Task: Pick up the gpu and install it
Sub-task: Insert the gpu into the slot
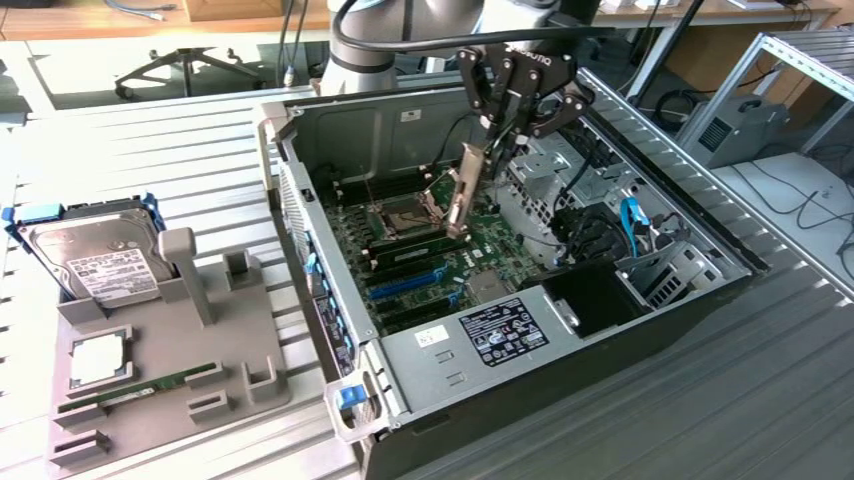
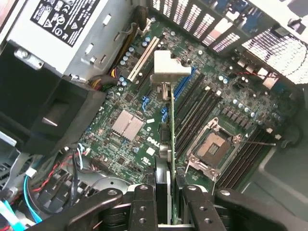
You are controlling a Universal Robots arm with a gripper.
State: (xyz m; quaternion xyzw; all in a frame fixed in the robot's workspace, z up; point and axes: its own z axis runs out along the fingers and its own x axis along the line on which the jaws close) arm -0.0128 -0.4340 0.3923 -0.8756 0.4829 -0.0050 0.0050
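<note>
The gpu (image 1: 466, 192) hangs upright and edge-on inside the open computer case (image 1: 441, 390), above the motherboard (image 1: 454, 262). Its silver end bracket (image 2: 168, 70) faces the case's rear wall. The green board edge (image 2: 172, 144) runs straight up into my gripper (image 2: 168, 204). My gripper (image 1: 505, 130) is shut on the card's top edge, one finger on each flat side. The card is held clear of the motherboard, beside the empty CPU socket (image 1: 400, 218). Its fan side is hidden.
A grey fixture tray (image 1: 160, 370) at the exterior view's left holds a silver hard drive (image 1: 100, 262) and a green RAM stick (image 1: 140, 388). Inside the case are the power supply (image 1: 501, 330), drive cage, blue and black cables (image 1: 634, 225), a white slot (image 2: 144, 57) and a heatsink (image 2: 127, 125).
</note>
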